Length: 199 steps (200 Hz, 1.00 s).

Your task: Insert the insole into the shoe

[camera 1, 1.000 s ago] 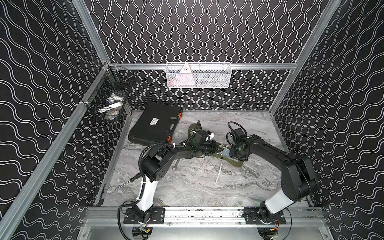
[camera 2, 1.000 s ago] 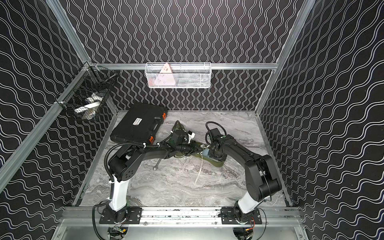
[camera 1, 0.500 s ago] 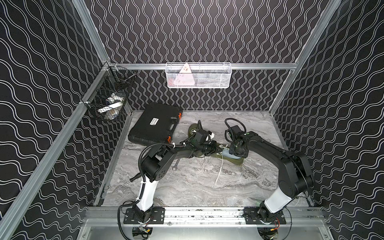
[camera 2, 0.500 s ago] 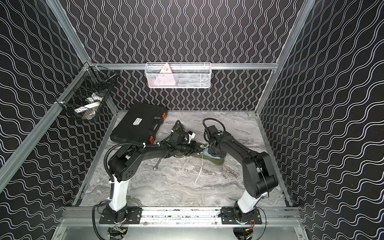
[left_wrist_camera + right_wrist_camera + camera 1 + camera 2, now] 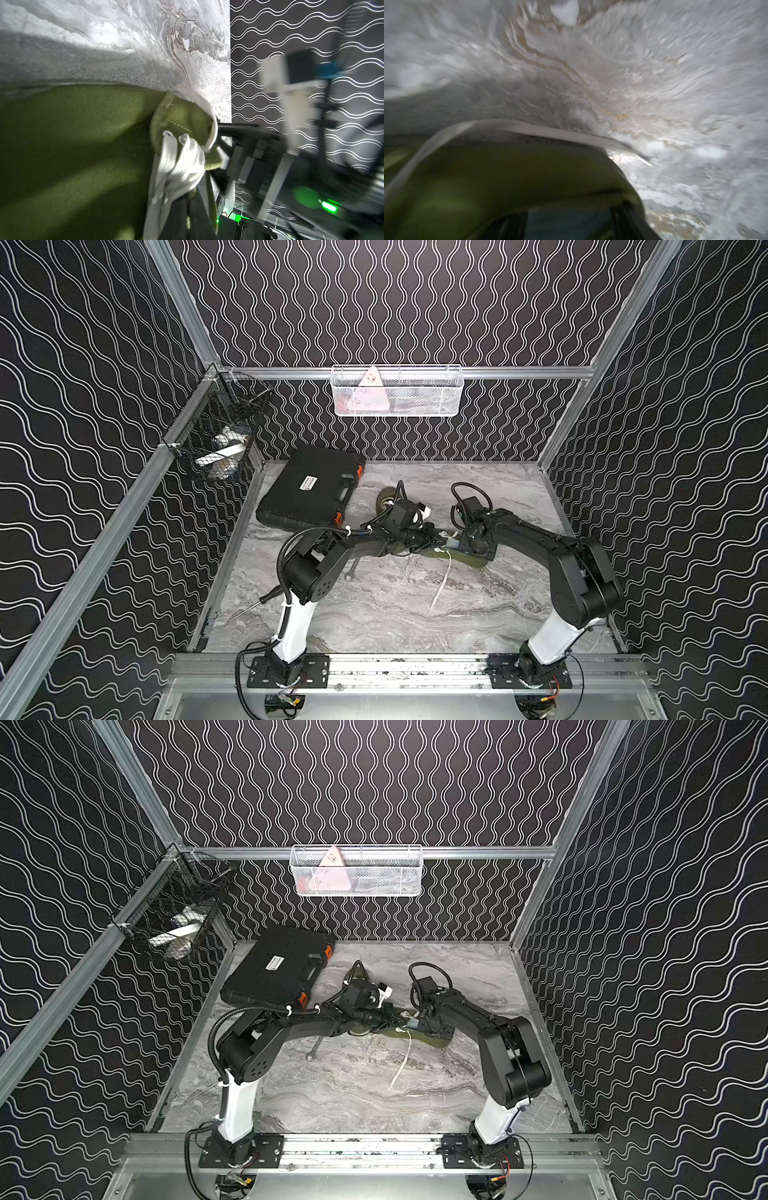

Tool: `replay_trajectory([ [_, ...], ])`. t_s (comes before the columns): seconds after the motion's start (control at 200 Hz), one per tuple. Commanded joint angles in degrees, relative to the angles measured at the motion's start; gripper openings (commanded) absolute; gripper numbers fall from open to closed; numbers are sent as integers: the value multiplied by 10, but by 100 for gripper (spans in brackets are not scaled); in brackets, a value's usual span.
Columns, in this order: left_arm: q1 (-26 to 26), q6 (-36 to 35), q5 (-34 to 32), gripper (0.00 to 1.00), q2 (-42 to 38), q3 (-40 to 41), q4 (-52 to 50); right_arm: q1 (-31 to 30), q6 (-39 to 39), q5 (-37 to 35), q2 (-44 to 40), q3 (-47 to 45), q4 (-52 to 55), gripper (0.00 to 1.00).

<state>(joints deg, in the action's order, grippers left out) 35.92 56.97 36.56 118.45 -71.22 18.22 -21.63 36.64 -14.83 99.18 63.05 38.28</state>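
**Left hand** (image 5: 441, 537): fingers together, pinched on the upper of the olive-green shoe (image 5: 467, 561) beside its white laces (image 5: 178, 162).

**Right hand** (image 5: 469, 548): set over the shoe's opening, fingers apart. The wrist view is blurred, so I cannot tell whether it grips anything.

**Blue-grey insole** (image 5: 453, 546): at the shoe's mouth, between the two hands, only partly showing.

**Shoe**: lies on the marble tabletop (image 5: 374, 614), with one lace trailing toward the front.

**Black tool case** (image 5: 309, 489): closed, orange latches, on the tabletop at rear left.

**White mesh basket** (image 5: 397, 391): hangs on the back rail and holds a pale triangular item (image 5: 370, 396).

**Black wire basket** (image 5: 216, 435): hangs on the left wall and holds white items I cannot identify.

**Arms**: the left arm is low, elbow bent, forearm stretched along the tabletop toward the shoe. The right arm reaches in from the opposite side, wrist angled down.
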Motion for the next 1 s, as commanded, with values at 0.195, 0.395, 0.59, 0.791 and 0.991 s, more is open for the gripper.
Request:
replay_trajectory([
  [0.195, -2, -2, 8, 0, 4, 2, 2, -4, -2, -19, -23, -23, -25, 67],
  [0.395, -2, -26, 2, 0, 4, -11, -30, -15, -5, -4, -47, -7, 17, 67],
  [0.59, -2, -20, 1, 0, 8, -9, -19, -13, -25, -12, -4, 6, 44, 67],
  [0.791, -2, -32, -4, 0, 3, -11, -32, -27, -20, -3, -61, 15, 64, 67],
  [0.991, -2, -31, 0, 0, 4, -16, -33, -23, -39, -4, -1, 15, 56, 66],
])
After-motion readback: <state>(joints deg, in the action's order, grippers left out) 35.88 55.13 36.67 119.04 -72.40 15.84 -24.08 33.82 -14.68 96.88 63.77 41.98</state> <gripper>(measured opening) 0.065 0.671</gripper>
